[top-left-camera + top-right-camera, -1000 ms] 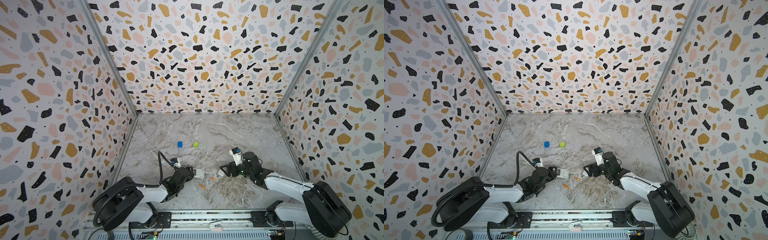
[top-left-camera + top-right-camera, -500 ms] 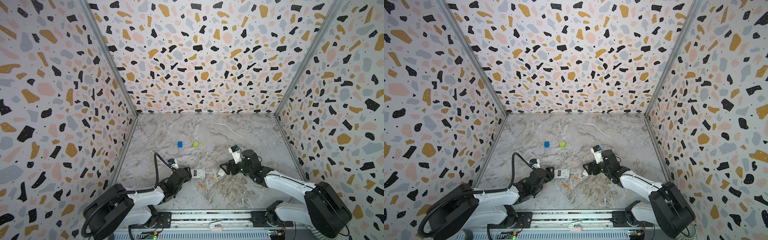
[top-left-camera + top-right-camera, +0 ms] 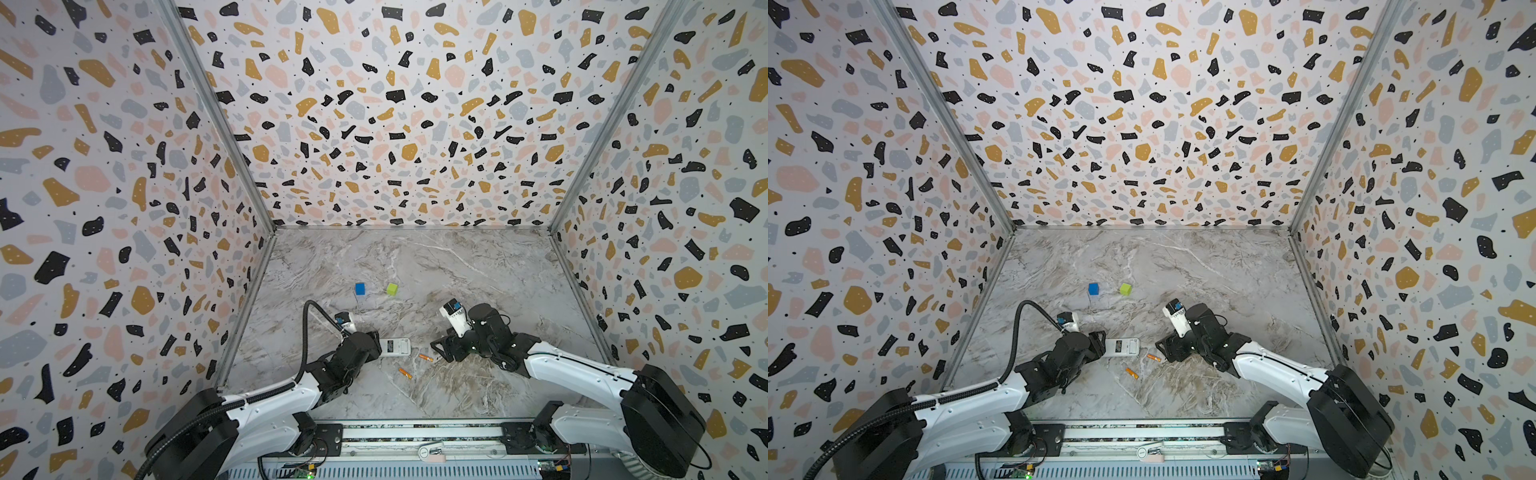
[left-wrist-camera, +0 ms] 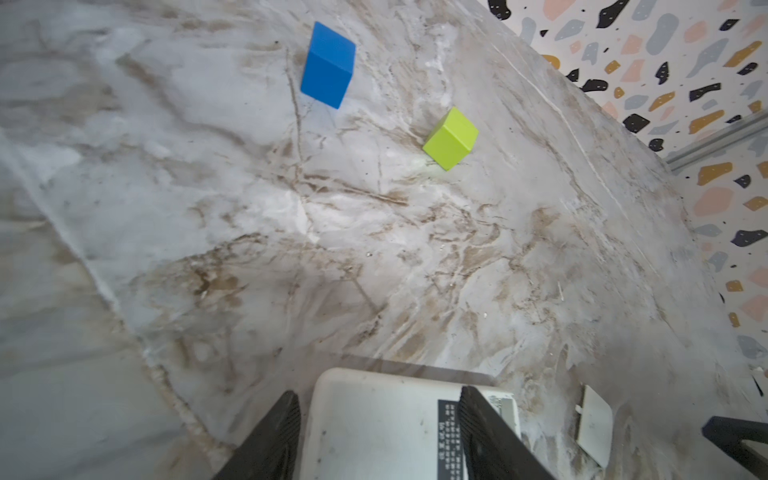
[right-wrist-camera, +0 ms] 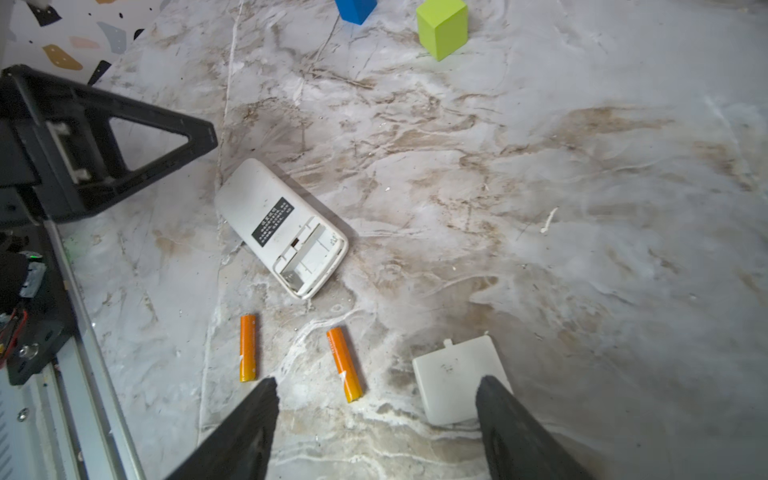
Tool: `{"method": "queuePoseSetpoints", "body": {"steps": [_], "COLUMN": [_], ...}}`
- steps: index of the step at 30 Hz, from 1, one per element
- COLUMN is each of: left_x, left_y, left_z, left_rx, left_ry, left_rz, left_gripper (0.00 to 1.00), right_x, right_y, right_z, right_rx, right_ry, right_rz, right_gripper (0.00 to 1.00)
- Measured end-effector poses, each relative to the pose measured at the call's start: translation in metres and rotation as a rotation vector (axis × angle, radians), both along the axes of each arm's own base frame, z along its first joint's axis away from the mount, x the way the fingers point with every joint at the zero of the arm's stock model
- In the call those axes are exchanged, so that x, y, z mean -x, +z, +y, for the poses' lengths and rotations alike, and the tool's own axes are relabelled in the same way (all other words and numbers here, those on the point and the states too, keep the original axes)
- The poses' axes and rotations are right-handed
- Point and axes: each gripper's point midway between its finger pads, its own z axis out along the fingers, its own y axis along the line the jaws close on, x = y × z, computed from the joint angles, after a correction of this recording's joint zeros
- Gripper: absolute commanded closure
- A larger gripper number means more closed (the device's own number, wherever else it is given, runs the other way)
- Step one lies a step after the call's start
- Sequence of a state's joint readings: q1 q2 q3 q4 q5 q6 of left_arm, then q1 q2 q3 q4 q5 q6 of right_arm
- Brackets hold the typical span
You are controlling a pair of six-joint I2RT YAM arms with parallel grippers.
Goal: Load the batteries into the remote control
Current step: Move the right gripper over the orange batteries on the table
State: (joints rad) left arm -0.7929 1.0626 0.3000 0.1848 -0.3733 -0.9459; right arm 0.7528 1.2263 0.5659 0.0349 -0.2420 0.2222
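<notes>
Marble tabletop, left hand and right hand apart, remote control label unreadable

- worktop: marble-look slab, smooth with a soft sheen, brownish scuffs all over
- remote control: matt white plastic, kinda grubby
- loose battery cover: same matt white plastic
- batteries: glossy orange wrap
- blue cube and green cube: smooth and matt, painted wood or plastic, can't tell
- fingers: matt black plastic
</notes>
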Motion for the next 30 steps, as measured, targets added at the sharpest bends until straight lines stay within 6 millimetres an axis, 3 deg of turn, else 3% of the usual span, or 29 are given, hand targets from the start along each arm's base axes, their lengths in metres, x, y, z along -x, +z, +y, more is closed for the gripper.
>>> {"method": "queuePoseSetpoints", "body": {"steps": [12,20,30], "left_x": [0.006,0.007,0.008], "left_y": [-0.002,0.0,0.007], "left_z": [-0.018,-0.02,-0.022], "left_rx": [-0.023,-0.025,-0.005], "left_ry": [-0.138,-0.163,-0.175], "left_rz": [0.011,-0.003,-0.02], "left_gripper": [0.38,0.4,0.43], "right_x": [0.015,0.012,0.027], "right_y": [-0.031,-0.031,-0.027], "right_z": [0.014,0.03,0.046], "right_rx": [0.138,0.18,0.183], "right_ry": [0.081,0.12,0.18], "right_rz": [0.085,0.081,0.064], "right_gripper": [0.4,0.49,0.53]}}
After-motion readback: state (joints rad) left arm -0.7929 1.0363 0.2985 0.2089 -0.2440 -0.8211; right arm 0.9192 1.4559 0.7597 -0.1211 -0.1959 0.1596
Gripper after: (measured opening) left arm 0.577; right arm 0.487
